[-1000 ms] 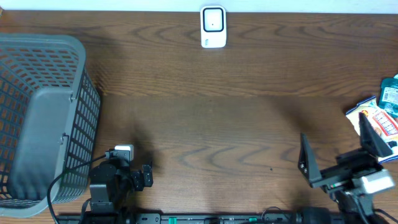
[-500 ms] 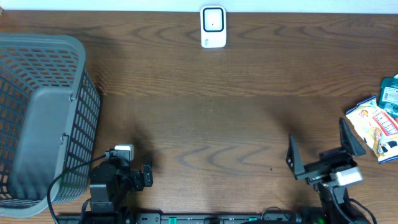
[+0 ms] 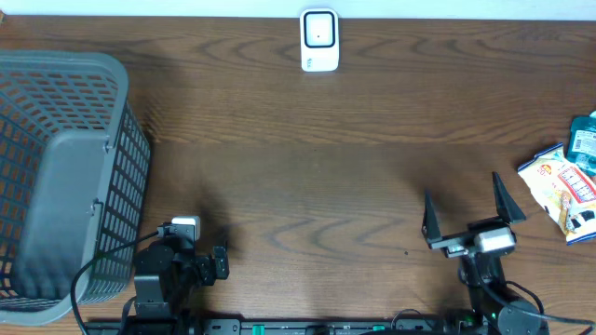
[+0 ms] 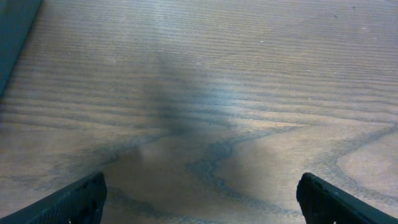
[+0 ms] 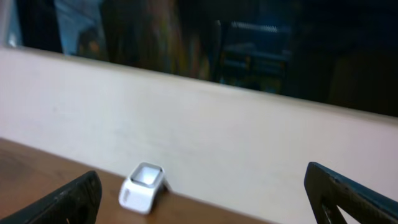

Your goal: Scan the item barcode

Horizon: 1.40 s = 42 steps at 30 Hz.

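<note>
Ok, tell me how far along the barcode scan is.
Done: nothing visible. The snack packet and teal pack lie far right, untouched. In hand: nothing; the right gripper hangs open and empty short of them, and the left gripper is open too. Left: pick an item, then show its barcode to the white scanner.

A shop-checkout setup on a wood table (image 3: 326, 167): grey mesh basket (image 3: 130, 186), white scanner (image 3: 319, 40), packaged snacks (image 3: 559, 186).
</note>
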Each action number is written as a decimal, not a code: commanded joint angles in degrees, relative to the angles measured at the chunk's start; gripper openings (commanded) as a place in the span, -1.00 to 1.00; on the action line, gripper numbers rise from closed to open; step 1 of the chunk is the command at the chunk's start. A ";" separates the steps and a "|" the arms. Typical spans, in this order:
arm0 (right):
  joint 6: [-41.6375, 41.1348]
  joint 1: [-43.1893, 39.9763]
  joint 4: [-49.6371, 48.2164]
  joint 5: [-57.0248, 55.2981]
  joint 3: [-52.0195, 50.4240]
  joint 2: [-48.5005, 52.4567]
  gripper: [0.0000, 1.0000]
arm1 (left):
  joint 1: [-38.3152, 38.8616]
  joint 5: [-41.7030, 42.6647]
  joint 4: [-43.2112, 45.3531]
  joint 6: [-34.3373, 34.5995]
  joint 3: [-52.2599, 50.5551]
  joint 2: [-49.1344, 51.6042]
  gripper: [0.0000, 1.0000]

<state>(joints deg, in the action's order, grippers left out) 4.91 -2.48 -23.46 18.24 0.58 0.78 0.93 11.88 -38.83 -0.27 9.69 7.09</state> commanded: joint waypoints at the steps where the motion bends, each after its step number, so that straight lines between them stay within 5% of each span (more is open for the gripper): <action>1: 2.91 0.44 2.08 -4.15 -0.28 -0.52 0.99 | 0.02 0.07 -0.68 -0.57 -0.33 -0.11 0.96; 18: 2.93 0.46 27.30 -12.41 -0.28 -0.52 0.99 | 0.02 0.07 -0.68 -0.57 -0.33 -0.11 0.96; 42: 2.23 1.31 27.34 -12.76 -0.28 -0.50 0.99 | 0.02 0.07 -0.66 -0.57 -0.33 -0.11 0.95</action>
<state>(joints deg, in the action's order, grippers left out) 7.11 -1.37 3.62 6.13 0.38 0.62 0.93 11.88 -38.83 -0.27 9.69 7.09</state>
